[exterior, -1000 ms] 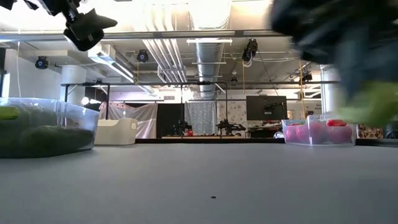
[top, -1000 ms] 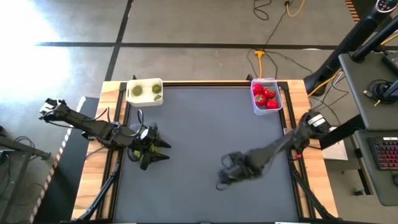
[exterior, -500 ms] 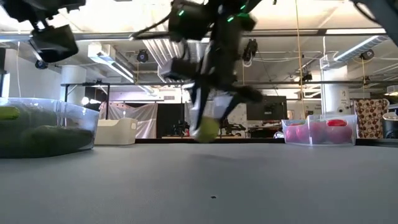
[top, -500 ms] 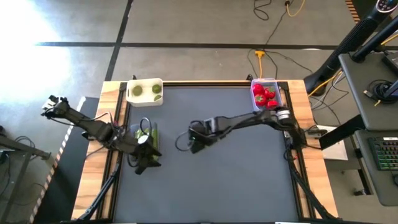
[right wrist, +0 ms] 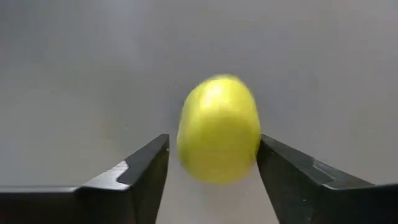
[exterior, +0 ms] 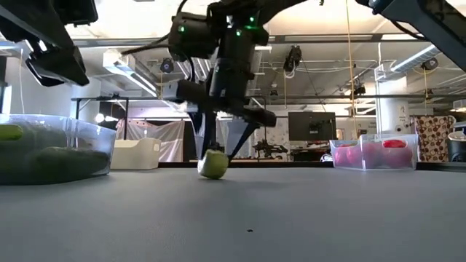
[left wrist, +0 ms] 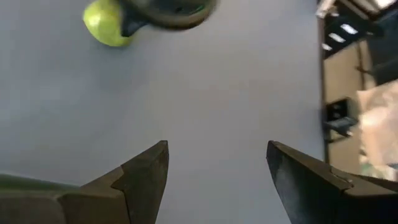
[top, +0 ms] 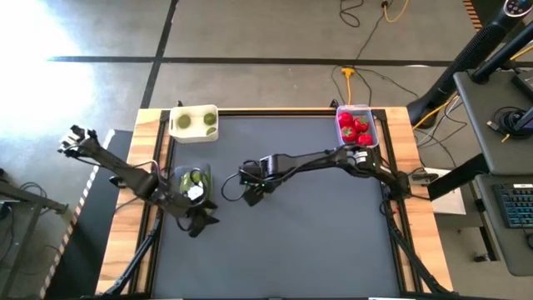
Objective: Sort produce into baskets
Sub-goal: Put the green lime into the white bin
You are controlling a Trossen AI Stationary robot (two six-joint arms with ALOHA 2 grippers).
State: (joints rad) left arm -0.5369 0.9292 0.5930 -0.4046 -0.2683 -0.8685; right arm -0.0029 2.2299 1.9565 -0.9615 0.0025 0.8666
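Observation:
A yellow-green ball rests on the grey mat left of the table's middle. My right gripper hangs over it, open, pointing steeply down. Its fingertips stand on either side of the ball's top, and whether they touch it I cannot tell. My left gripper is open with nothing between its fingers, just near of a clear tub of green pods. A white tub at the far left holds three green balls. A clear tub at the far right holds red pieces.
The three tubs stand along the mat's left side and far corners. The mat's middle, near and right parts are bare. Wooden table borders run down both sides, and the arm bases stand at the left and right edges.
My right gripper swung with the ball from the near right of the mat toward the left and far side, rolling its wrist, then opened. The ball, held above the mat half a second ago, now lies on it. My left gripper has shifted toward the near edge and tipped downward.

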